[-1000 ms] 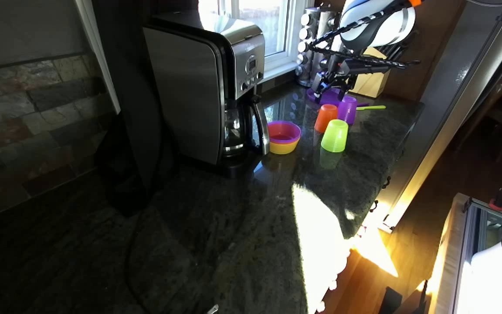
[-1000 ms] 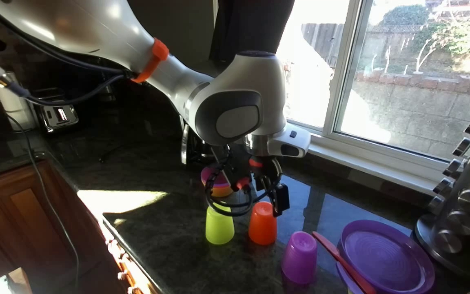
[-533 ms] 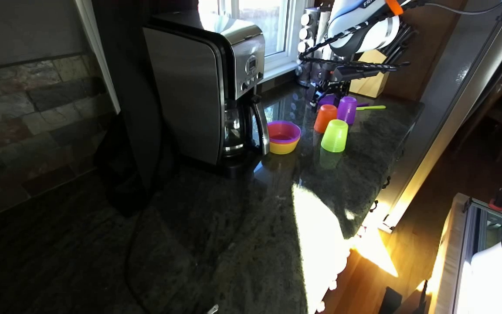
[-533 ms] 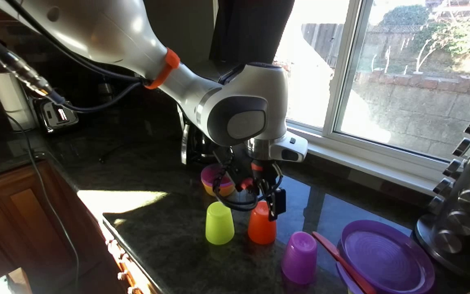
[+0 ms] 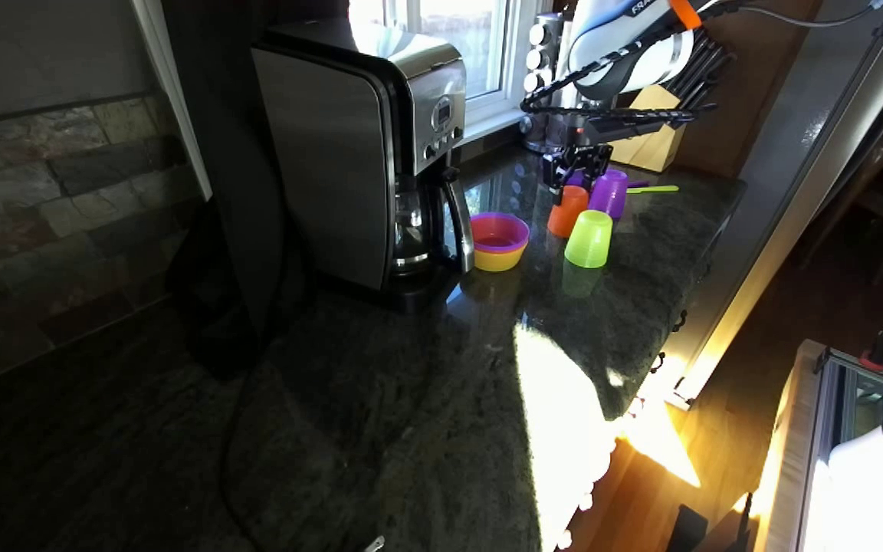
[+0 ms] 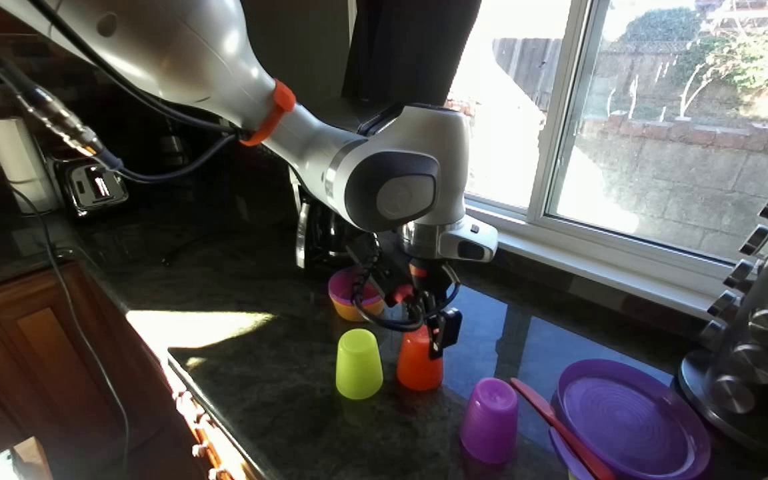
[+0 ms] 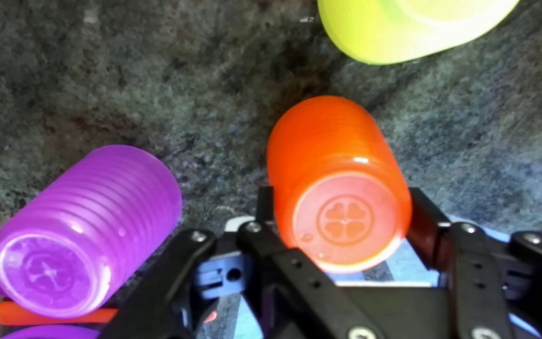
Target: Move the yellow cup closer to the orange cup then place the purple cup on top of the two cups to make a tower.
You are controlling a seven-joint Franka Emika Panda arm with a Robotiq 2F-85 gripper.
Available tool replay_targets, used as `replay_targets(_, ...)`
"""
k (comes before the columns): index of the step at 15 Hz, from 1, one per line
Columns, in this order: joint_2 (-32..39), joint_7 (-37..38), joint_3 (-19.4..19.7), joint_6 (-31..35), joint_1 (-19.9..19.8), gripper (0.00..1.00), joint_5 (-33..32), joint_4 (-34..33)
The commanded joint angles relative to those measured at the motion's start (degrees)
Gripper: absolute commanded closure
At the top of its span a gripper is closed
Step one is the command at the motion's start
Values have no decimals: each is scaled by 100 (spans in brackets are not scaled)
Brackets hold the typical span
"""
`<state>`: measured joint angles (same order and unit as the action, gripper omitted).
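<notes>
Three cups stand upside down on the dark counter. My gripper [image 7: 344, 209] is shut on the orange cup [image 7: 318, 136], a black finger against each side near its upturned base. The cup's rim touches the counter. A narrow gap separates it from the yellow cup [image 6: 359, 365], which is lime-coloured and cut off at the top of the wrist view. The purple cup [image 7: 101, 207] stands apart on the opposite side of the orange cup, with nothing on it. In an exterior view, the fingers partly hide the orange cup [image 6: 417, 370].
Low bowls [image 5: 500, 257], pink over yellow, sit beside the coffee maker [image 5: 357, 153]. A purple plate [image 6: 631, 420] with a red knife [image 6: 561, 427] lies near the purple cup, before a spice rack [image 6: 744, 320]. The window sill [image 6: 591, 270] runs behind.
My gripper has come down and its fingers have drawn together on the orange cup. That cup has shifted slightly, away from the purple cup and nearer the yellow one. Both other cups stayed put.
</notes>
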<state>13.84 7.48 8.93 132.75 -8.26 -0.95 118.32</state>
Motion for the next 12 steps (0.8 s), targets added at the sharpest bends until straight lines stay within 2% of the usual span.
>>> replay_targets(1,-222,49,10,-200,95,58,-205,193)
replay_targets(9,-347,90,-4,-71,157,58,-378,444)
replay_targets(10,-352,112,-2,-35,163,22,-382,460)
replay_targets(11,-370,130,2,-9,168,7,-390,484)
replay_targets(12,-397,146,9,6,168,3,-397,517)
